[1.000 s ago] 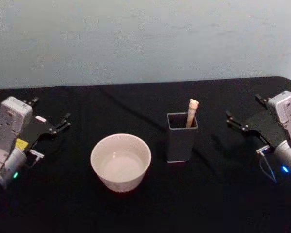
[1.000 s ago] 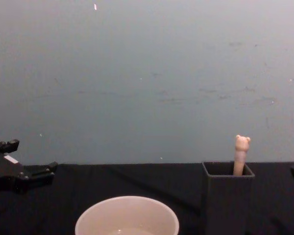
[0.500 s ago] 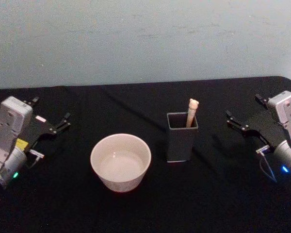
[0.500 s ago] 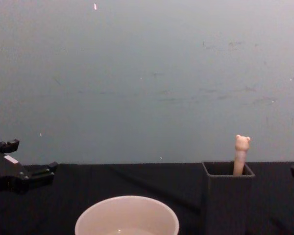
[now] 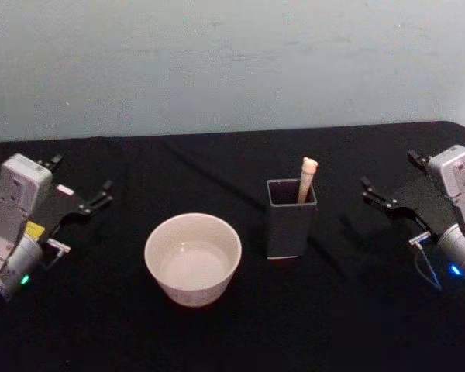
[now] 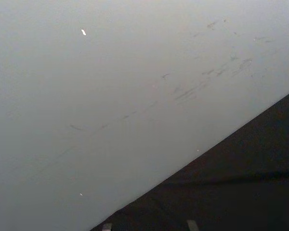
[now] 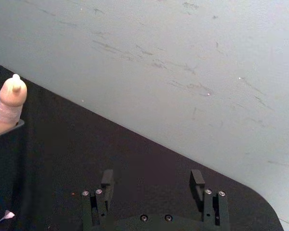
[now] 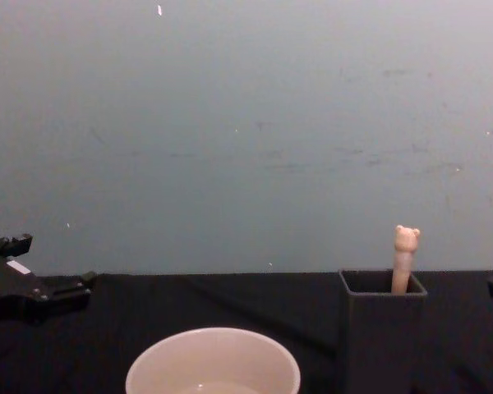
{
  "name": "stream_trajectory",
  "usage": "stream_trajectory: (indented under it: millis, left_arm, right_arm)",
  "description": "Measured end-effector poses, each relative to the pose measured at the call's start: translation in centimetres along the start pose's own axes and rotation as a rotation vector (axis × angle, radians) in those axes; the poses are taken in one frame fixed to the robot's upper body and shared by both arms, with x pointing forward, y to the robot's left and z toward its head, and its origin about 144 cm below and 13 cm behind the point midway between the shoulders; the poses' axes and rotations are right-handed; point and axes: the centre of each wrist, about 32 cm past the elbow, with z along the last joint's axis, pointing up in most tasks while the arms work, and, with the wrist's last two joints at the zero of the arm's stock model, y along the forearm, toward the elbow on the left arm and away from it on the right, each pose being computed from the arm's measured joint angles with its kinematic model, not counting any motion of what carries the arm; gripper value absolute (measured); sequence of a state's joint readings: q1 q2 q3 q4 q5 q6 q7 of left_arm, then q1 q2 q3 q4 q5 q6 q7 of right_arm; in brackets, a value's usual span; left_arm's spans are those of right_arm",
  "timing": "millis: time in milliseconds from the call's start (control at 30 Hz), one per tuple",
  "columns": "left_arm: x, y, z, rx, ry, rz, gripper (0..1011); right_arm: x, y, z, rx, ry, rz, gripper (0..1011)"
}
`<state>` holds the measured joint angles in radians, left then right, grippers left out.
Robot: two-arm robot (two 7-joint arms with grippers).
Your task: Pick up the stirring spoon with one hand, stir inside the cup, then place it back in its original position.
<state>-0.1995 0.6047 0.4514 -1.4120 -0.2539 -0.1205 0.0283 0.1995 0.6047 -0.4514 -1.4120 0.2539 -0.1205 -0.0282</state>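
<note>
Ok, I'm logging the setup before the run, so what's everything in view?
stirring spoon: one, beige handle, standing in the holder, bear head sticking out.
holder: one, dark grey, on the table right of centre.
cup: one, cream-white, left of the holder, apart from it.
table: one, black, under everything.
wall: one, pale blue-grey, behind the table.
left gripper: one, black fingers open, table's left side.
right gripper: one, black fingers open, table's right side.

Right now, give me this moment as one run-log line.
phase: pre-grasp | stirring spoon: standing in holder | cup: left of holder, apart | left gripper: open, far left | right gripper: open, far right
</note>
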Motion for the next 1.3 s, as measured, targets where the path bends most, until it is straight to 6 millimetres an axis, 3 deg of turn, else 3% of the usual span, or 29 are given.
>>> stream_trajectory:
  millis: [467,867,1300]
  left_arm:
    - [0.0,0.0,0.0,0.0,0.0,0.0,1002]
    - [0.0,0.0,0.0,0.0,0.0,0.0,1001]
    - [0.0,0.0,0.0,0.0,0.0,0.0,1001]
  right_arm:
    - [0.8,0.0,0.7,0.051,0.003,0.03,1002]
    - [2.0,-2.4,3.0,0.097,0.131,0.181,1002]
    - [1.0,-3.6,3.8,0.108,0.19,0.364,1002]
